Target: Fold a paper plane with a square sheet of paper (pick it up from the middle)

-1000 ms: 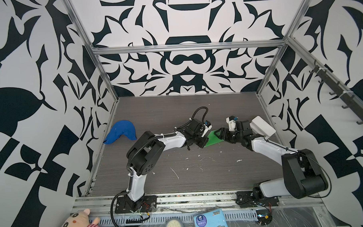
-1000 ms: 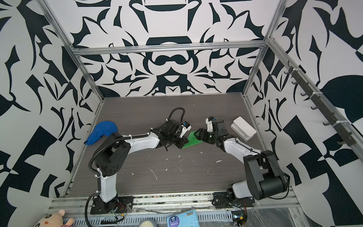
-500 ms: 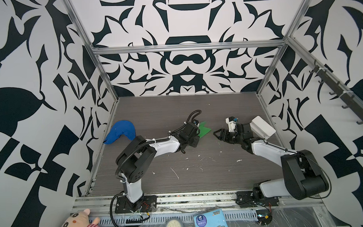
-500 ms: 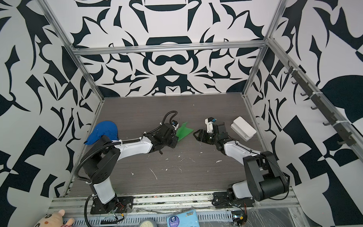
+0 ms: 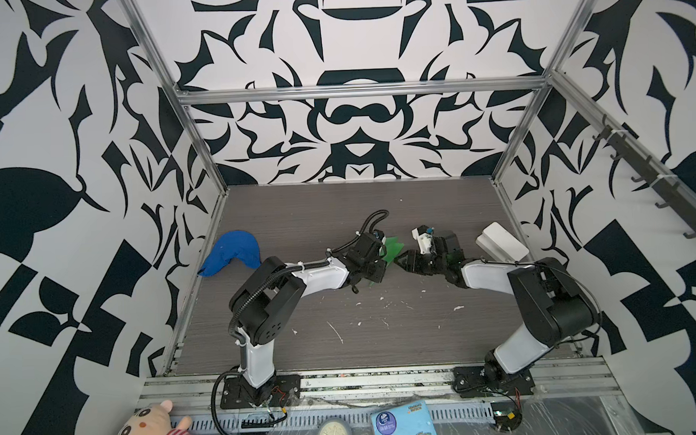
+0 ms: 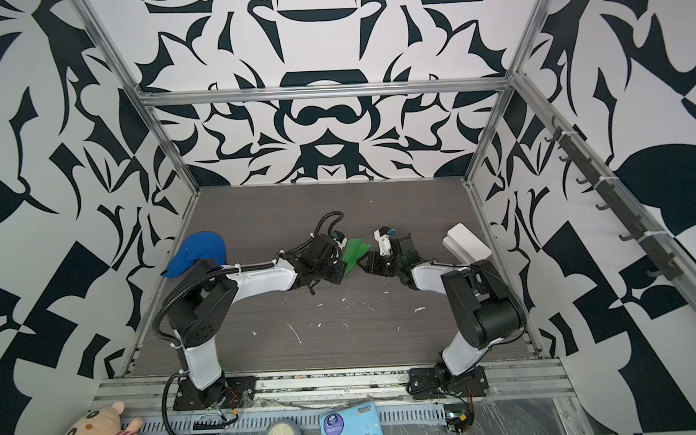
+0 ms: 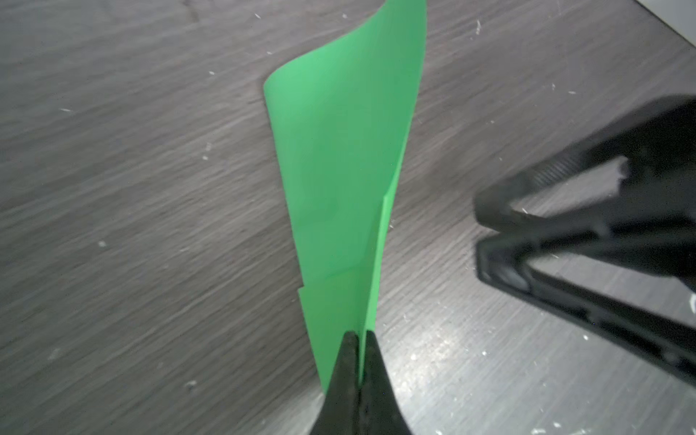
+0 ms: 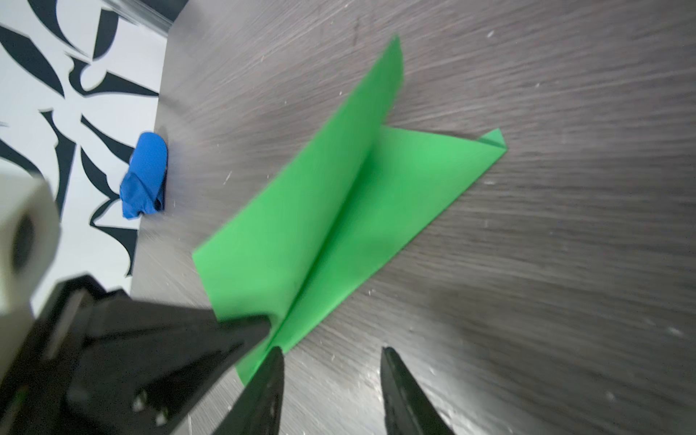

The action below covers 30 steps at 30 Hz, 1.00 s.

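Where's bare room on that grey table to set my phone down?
Crowded: the middle, where the left gripper pinches the paper plane beside the open right gripper; blue cap at left edge, white box at right. Bare: the back strip between them and the rear wall; the front stretch between both arms, only white scraps.

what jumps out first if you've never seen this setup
The bright green paper plane, creased lengthwise, sits in the middle of the table. It is pinched in the shut left claw, and the right claw stands open beside its tip. Next come the bold black-and-white patterned walls all round, and a blue cloth cap near the table's left edge.
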Each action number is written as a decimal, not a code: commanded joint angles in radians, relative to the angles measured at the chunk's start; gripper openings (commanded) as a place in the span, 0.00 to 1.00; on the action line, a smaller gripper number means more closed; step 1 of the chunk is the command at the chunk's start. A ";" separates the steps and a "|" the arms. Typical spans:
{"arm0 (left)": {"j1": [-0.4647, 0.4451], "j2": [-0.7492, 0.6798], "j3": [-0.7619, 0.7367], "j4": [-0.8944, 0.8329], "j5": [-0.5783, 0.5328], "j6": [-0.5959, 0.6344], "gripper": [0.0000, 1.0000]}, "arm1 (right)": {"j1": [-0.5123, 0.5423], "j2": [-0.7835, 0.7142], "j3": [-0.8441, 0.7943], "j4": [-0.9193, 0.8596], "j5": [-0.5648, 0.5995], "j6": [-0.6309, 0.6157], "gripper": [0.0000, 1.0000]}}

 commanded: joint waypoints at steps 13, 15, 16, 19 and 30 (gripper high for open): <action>0.023 0.114 0.150 -0.154 0.231 0.011 0.05 | -0.008 -0.044 -0.054 0.083 0.031 -0.055 0.45; 0.028 0.118 0.156 -0.162 0.243 0.007 0.05 | -0.013 -0.078 -0.082 0.080 0.057 -0.066 0.51; 0.031 0.121 0.160 -0.166 0.255 0.001 0.05 | -0.015 -0.095 -0.091 0.070 0.069 -0.070 0.54; 0.045 0.136 0.180 -0.185 0.305 -0.021 0.05 | -0.017 -0.113 -0.095 0.051 0.073 -0.087 0.59; 0.089 0.164 0.192 -0.180 0.424 -0.109 0.05 | -0.017 -0.050 -0.030 -0.012 0.055 -0.117 0.60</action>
